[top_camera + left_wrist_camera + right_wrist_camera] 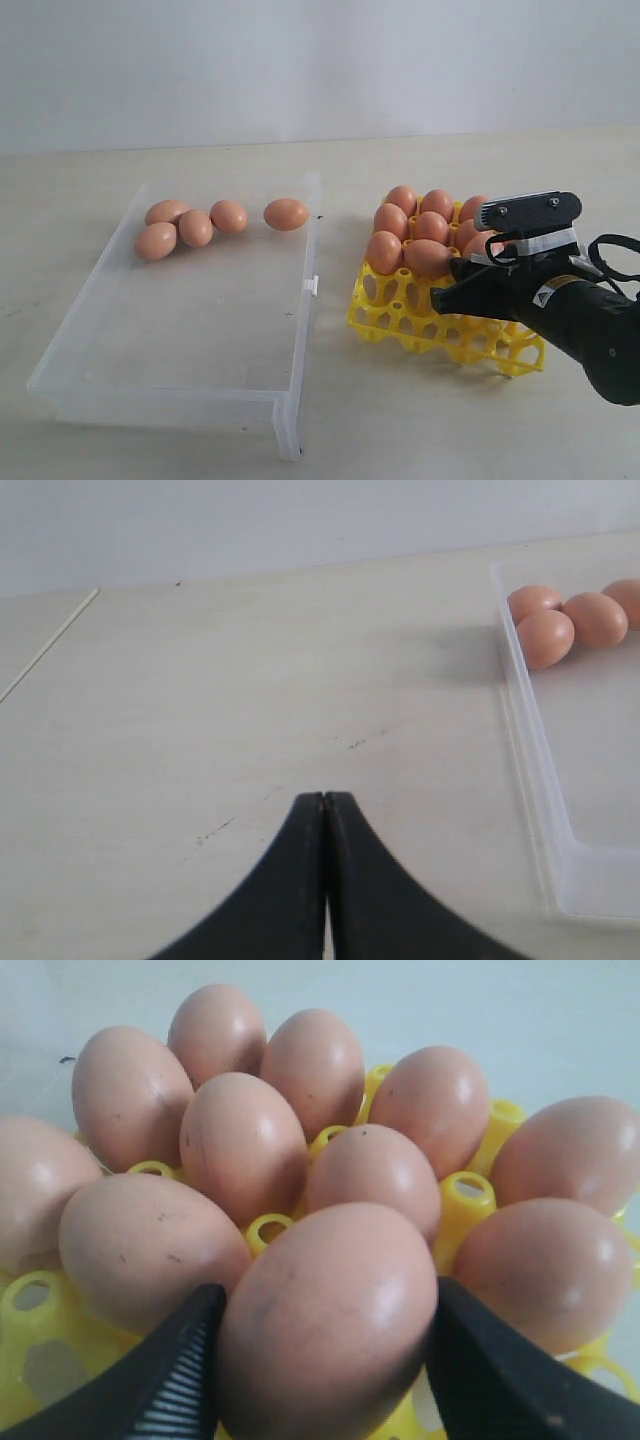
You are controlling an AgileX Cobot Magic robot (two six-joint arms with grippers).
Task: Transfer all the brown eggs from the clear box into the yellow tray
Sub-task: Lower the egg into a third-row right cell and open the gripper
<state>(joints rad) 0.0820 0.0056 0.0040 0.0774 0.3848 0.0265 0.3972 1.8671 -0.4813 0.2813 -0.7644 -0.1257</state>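
One egg [328, 1325] between right gripper's [325, 1300] jaws

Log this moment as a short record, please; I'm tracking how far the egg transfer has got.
clear box: five brown eggs remaining, at its far end
yellow tray: roughly eleven eggs, front cups empty
right pincer: closed on one egg at the tray
left pincer: shut, empty, over the table beside the box

1. Clear box [200, 330]: shallow, transparent, lying flat.
2. Brown eggs [195, 228]: five lie at the box's far end; the rest sit in the tray.
3. Yellow tray [400, 322]: just beside the box's latch wall, its near cups unfilled.
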